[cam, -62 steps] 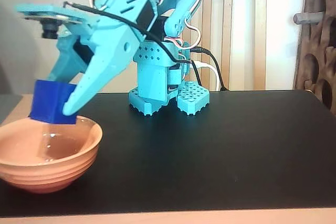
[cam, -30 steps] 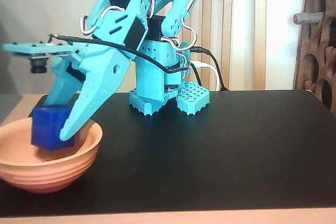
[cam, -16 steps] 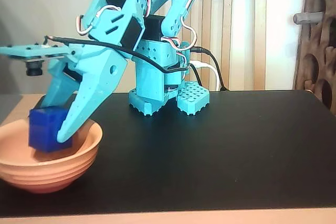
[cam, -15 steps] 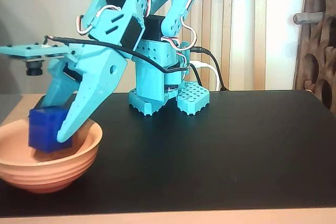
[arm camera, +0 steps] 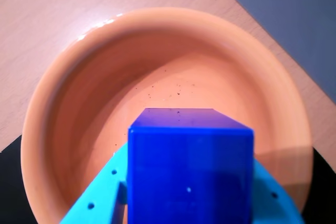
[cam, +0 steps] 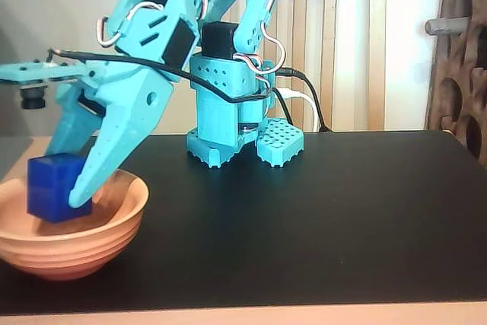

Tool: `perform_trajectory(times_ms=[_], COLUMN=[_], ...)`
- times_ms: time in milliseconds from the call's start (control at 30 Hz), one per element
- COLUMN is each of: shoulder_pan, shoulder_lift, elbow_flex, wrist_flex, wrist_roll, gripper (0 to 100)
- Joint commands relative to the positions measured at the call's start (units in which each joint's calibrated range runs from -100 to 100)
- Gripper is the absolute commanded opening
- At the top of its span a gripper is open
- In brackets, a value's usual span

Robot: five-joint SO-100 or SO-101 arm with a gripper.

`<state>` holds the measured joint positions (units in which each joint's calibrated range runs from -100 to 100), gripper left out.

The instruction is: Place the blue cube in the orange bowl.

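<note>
The blue cube (cam: 55,186) is held between the fingers of my turquoise gripper (cam: 65,197), just above the inside of the orange bowl (cam: 106,230) at the left of the fixed view. The gripper is shut on the cube. In the wrist view the blue cube (arm camera: 189,169) fills the lower middle, with turquoise fingers (arm camera: 100,203) on both sides, and the orange bowl (arm camera: 173,51) lies right under it. The cube hangs over the near half of the bowl's hollow and does not rest on its floor.
The bowl stands at the left front edge of a black mat (cam: 319,218) on a wooden table (arm camera: 63,9). The arm's turquoise base (cam: 228,112) stands at the back middle. A dark lattice object (cam: 460,74) is at the far right.
</note>
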<state>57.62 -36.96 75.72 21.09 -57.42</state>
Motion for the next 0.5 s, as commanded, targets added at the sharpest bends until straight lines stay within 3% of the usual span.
perform_trajectory(times_ms=[0, 467], shoulder_pan=[-0.05, -1.25], shoulder_lift=[0.19, 6.24], elbow_flex=[-6.48, -6.48], wrist_flex=[-2.36, -6.11], wrist_roll=[0.41, 0.36], gripper=[15, 15])
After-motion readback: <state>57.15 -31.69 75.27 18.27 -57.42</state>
